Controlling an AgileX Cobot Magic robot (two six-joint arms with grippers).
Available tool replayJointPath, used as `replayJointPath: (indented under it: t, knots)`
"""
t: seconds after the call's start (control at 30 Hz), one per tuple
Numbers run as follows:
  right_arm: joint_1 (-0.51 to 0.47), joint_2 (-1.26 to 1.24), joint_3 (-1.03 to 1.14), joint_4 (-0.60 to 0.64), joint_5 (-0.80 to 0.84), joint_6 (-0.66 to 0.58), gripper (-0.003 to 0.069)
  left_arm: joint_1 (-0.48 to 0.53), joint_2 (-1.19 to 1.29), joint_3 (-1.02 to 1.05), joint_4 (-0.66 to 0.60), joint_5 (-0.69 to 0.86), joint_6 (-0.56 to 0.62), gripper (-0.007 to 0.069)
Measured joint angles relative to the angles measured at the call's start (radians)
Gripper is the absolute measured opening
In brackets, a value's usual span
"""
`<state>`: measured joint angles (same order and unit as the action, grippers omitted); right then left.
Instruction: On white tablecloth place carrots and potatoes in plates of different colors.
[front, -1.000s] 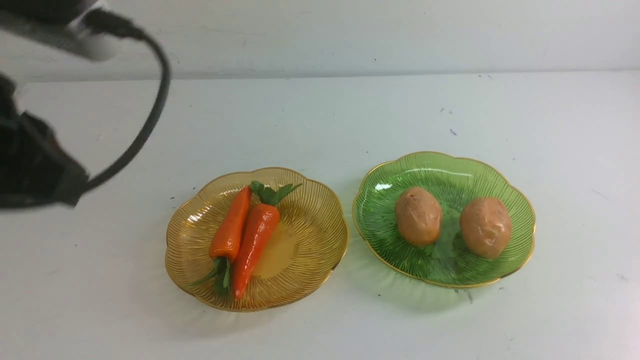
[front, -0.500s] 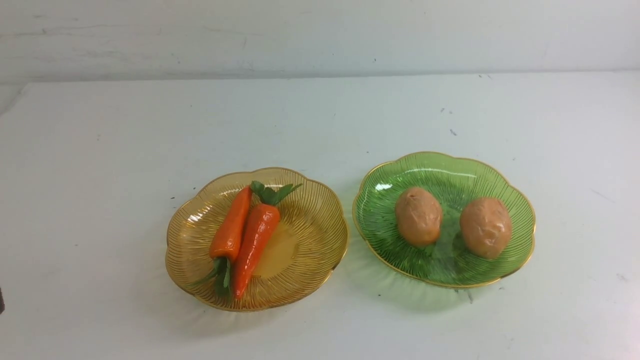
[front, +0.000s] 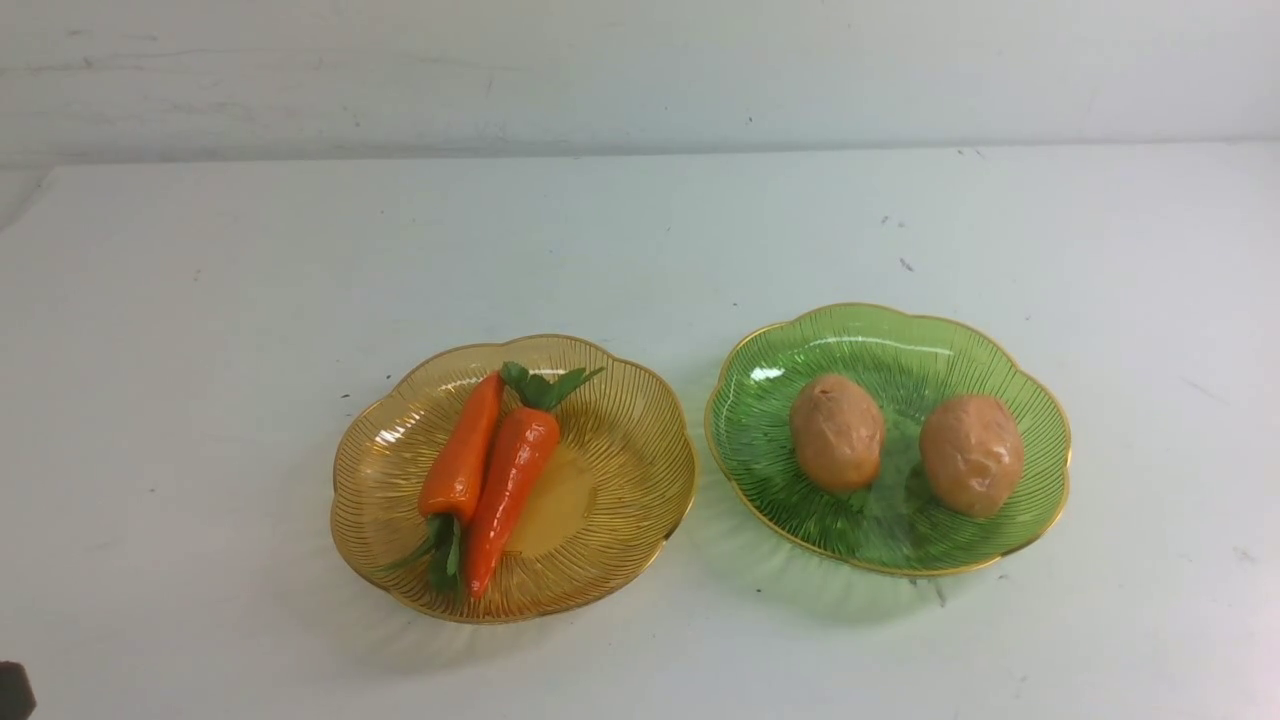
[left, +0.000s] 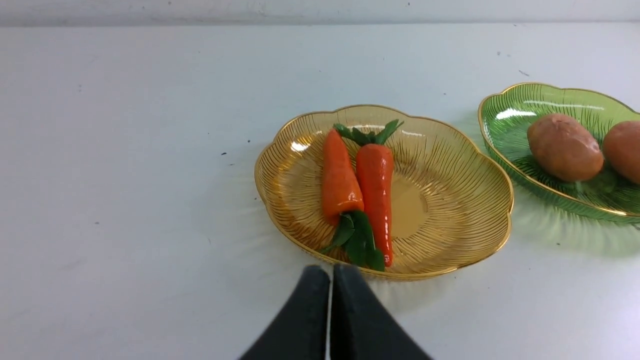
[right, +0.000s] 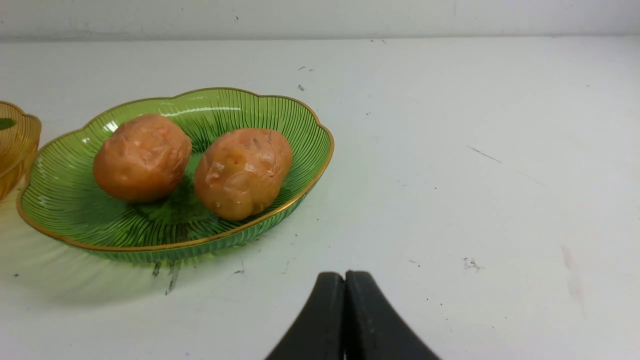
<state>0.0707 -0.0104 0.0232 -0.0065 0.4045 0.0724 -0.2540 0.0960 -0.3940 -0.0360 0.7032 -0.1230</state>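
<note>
Two orange carrots (front: 490, 475) (left: 357, 187) lie side by side in the amber plate (front: 620, 450) (left: 450, 200) on the white tablecloth (front: 200, 350). Two tan potatoes (front: 837, 432) (front: 971, 453) (right: 142, 157) rest in the green plate (front: 760, 440) (right: 60, 200) to its right. My left gripper (left: 331, 272) is shut and empty, held back just short of the amber plate's near rim. My right gripper (right: 345, 277) is shut and empty too, over bare cloth on the near right of the green plate. Neither gripper shows clearly in the front view.
A pale wall (front: 640, 70) rises behind the cloth's far edge. Small dark specks (front: 905, 264) dot the cloth. A dark bit of the left arm (front: 15, 690) pokes in at the bottom left corner of the front view.
The left arm and its cable, which filled the upper left of the front view a second ago, have pulled back out of it. Plates, carrots and potatoes have not moved.
</note>
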Motion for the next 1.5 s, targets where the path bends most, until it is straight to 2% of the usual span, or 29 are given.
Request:
replayJointPath:
  t: [0.17, 0.23, 0.33, 0.43, 0.6, 0.87, 1.5]
  knots:
    - [0.0, 0.0, 0.0, 0.0, 0.0, 0.0, -0.0015, 0.0, 0.0, 0.01, 0.013, -0.028, 0.0, -0.0003]
    - [0.0, 0.0, 0.0, 0.0, 0.0, 0.0, -0.0015, 0.0, 0.0, 0.039, 0.026, -0.1, 0.004, -0.0003]
    - [0.0, 0.0, 0.0, 0.0, 0.0, 0.0, -0.0015, 0.0, -0.016, 0.164, 0.064, -0.248, 0.02, -0.0003]
    - [0.0, 0.0, 0.0, 0.0, 0.0, 0.0, -0.0015, 0.001, -0.074, 0.294, 0.063, -0.298, 0.044, -0.0003]
    - [0.0, 0.0, 0.0, 0.0, 0.0, 0.0, -0.0015, 0.052, -0.105, 0.408, 0.049, -0.317, 0.081, -0.0003]
    - [0.0, 0.0, 0.0, 0.0, 0.0, 0.0, -0.0015, 0.174, -0.109, 0.422, 0.047, -0.321, 0.115, -0.0003]
    - [-0.001, 0.0, 0.0, 0.0, 0.0, 0.0, -0.0015, 0.186, -0.109, 0.422, 0.045, -0.321, 0.123, -0.0003]
